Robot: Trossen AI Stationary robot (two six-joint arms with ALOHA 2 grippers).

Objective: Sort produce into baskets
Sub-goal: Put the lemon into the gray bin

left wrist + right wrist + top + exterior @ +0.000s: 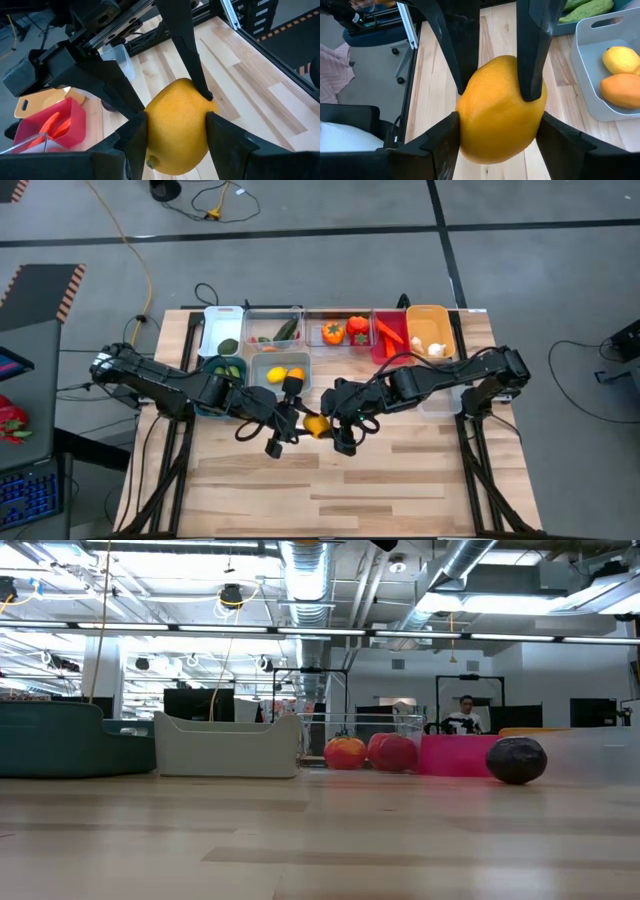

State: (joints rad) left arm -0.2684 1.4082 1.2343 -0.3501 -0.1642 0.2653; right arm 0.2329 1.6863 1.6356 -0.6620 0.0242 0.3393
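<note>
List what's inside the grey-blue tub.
The grey-blue tub holds a yellow lemon and an orange fruit. The left arm overhangs its near edge, so that part of the floor is hidden.

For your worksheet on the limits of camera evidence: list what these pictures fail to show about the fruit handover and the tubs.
- Lemon: in the high view the two arms cover part of it.
- Left claw and right claw: out of the low view entirely.
- White tub and teal tub: in the low view their walls hide the contents.
- Orange tub: in the high view its pale pieces are too small to identify.
</note>
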